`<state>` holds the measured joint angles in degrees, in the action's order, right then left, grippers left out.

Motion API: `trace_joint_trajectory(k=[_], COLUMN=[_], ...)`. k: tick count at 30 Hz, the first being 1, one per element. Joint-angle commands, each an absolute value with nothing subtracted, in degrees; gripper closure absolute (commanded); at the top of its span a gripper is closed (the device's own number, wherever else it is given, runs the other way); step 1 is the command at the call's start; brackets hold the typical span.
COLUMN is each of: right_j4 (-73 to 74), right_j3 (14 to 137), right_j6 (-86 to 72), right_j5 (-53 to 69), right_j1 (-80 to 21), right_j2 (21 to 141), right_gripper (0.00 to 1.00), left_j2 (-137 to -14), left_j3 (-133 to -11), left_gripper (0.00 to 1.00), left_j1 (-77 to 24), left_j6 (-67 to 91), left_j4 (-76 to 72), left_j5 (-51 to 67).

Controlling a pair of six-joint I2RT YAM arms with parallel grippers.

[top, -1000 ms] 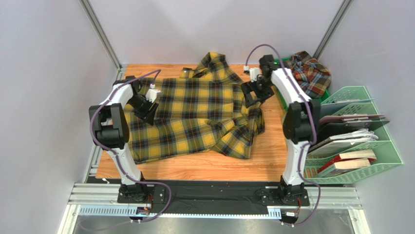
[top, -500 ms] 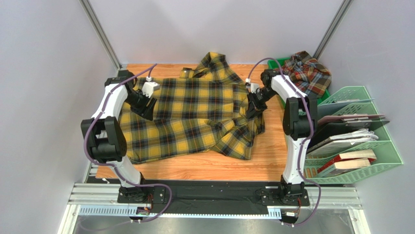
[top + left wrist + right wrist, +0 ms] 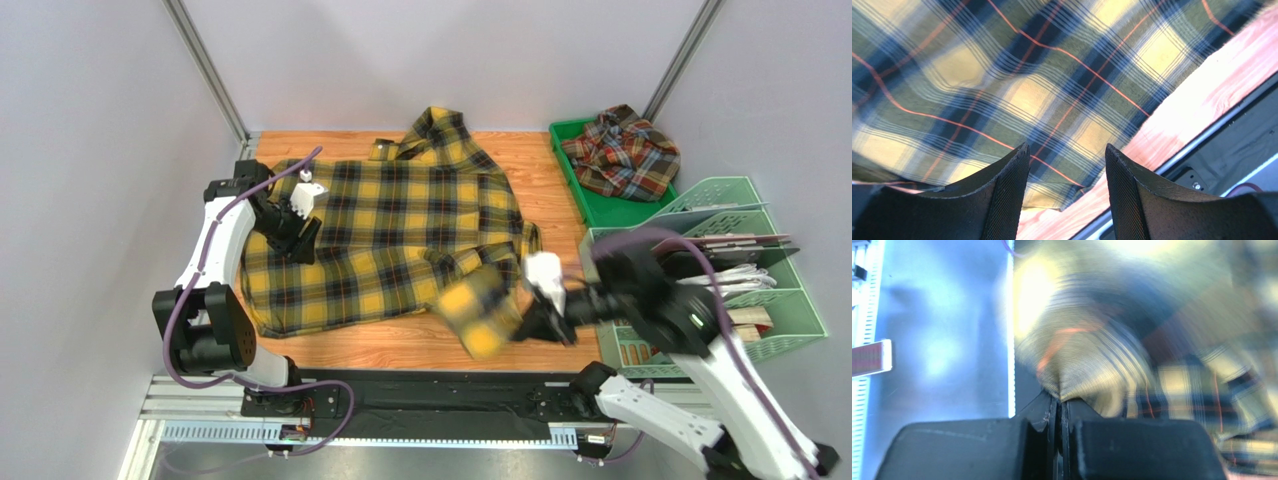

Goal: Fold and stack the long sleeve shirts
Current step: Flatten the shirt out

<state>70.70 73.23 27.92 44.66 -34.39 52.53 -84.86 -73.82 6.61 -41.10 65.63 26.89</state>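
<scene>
Right gripper [image 3: 537,322] sits at the near right of the wooden table [image 3: 400,350], and in its wrist view the jaws are pinched tight on a bunched fold of the yellow and black check flannel shirt [image 3: 390,235]. That fold is blurred in both views, so I can't say which part of the shirt it is. The rest of the shirt lies spread flat across the table, collar toward the right edge.

Left gripper [image 3: 297,227] is over the shirt's left side. From its wrist camera I see both fingers [image 3: 1007,195] spread apart with nothing between them, plaid cloth beneath and the shirt's edge and bare wood just beyond. The tips don't touch the fabric.

The rust-red and teal-grey check flannel shirt [image 3: 625,150] lies crumpled in the green plastic tray [image 3: 603,208] at the far right corner, well apart from both grippers. A green mesh file rack [image 3: 745,195] of books stands beside the tray.
</scene>
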Motion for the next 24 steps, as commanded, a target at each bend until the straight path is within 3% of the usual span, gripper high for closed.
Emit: trace_joint_trajectory(k=[1, 12, 19, 24], right_j4=[54.61, 45.54, 40.17, 38.05], right_j3=[63.92, 64.60, 72.67, 77.07], right_j6=[16.54, 21.09, 29.70, 24.79], right_j5=[33.24, 34.01, 43.76, 39.83], right_j1=[-47.88, -61.95, -63.37, -62.58], right_j2=[34.93, 45.77, 59.67, 65.82], right_gripper=[1.00, 1.00, 1.00, 1.00], left_j2=[-82.00, -80.59, -83.75, -83.50], left_j3=[-72.25, -70.05, -70.66, -71.37], left_gripper=[0.37, 0.37, 0.37, 0.37], left_j1=[6.77, 6.77, 6.77, 7.38], left_j6=[-43.16, -43.42, -42.98, -42.89], left_j4=[66.53, 67.50, 67.68, 68.47], left_j5=[28.13, 27.86, 29.00, 30.06])
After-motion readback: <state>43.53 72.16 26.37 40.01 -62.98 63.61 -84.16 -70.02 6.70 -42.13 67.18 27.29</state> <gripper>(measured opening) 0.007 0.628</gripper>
